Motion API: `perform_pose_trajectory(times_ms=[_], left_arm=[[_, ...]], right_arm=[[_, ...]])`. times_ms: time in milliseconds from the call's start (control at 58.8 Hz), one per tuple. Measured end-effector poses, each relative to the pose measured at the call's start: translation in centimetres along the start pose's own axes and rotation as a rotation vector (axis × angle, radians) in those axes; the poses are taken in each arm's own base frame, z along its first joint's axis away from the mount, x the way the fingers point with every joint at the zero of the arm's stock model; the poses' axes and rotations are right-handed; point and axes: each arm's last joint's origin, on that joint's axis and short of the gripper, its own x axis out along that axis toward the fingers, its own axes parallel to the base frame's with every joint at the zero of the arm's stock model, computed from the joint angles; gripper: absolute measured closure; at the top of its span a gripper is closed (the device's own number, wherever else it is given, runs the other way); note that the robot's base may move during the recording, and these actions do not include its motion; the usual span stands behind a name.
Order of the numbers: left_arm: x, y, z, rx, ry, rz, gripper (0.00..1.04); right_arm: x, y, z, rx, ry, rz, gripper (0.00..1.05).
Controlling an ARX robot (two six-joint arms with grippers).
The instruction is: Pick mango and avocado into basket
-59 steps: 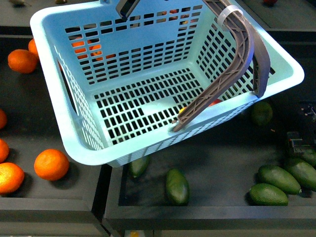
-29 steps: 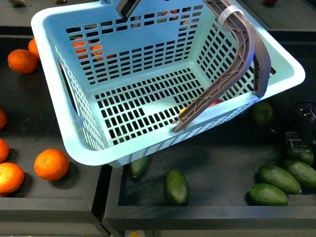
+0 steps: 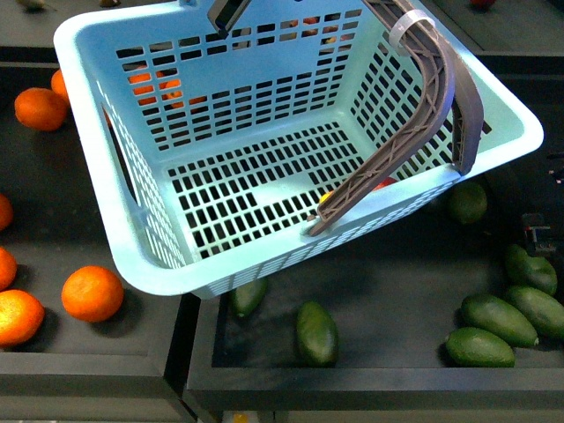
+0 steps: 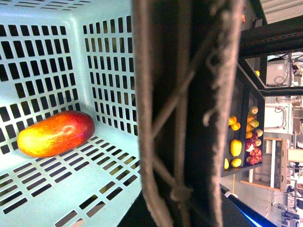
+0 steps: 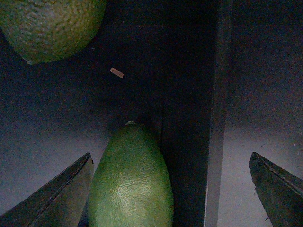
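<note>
The light teal basket (image 3: 291,62) hangs tilted above the trays, held by one brown handle (image 3: 423,106). My left gripper (image 4: 177,213) is shut on that handle (image 4: 184,109), which fills its view. The red-to-yellow mango (image 4: 56,134) lies on the basket floor; in the front view a yellow bit of the mango (image 3: 384,183) shows left of the handle and a red bit right of it. My right gripper (image 5: 170,194) is open low over the avocado tray, at the right edge of the front view (image 3: 538,233). A dark green avocado (image 5: 130,182) lies between its fingers (image 5: 61,194), close to one of them.
Several more avocados lie in the dark tray (image 3: 397,291), among them one at the front (image 3: 317,333) and a cluster at the right (image 3: 498,319). A tray wall (image 5: 215,118) runs between my right fingers. Oranges (image 3: 92,293) lie in the left tray.
My right gripper has shifted a little right and farther back over the avocado tray, uncovering an avocado below it. The basket has barely moved.
</note>
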Motion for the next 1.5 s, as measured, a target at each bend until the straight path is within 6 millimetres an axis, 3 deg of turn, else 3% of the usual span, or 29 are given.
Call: perform_pose_trajectory(times_ms=[425,986,1326,1377,1496], left_arm=[[0.0,0.0,0.0,0.0,0.0,0.0,0.99],[0.0,0.0,0.0,0.0,0.0,0.0,0.99],[0.0,0.0,0.0,0.0,0.0,0.0,0.99],[0.0,0.0,0.0,0.0,0.0,0.0,0.99],[0.0,0.0,0.0,0.0,0.0,0.0,0.99]], right_arm=[[0.5,2.1,0.5,-0.1,-0.009,0.059,0.08],[2.3,2.5,-2.5,-0.108,0.08,0.08,0.08],[2.7,2.6,-3.1,-0.112,0.094,0.084,0.08],[2.7,2.6,-3.1,-0.111,0.094,0.083,0.09],[2.8,2.4,-3.3,-0.107,0.1,0.076,0.26]])
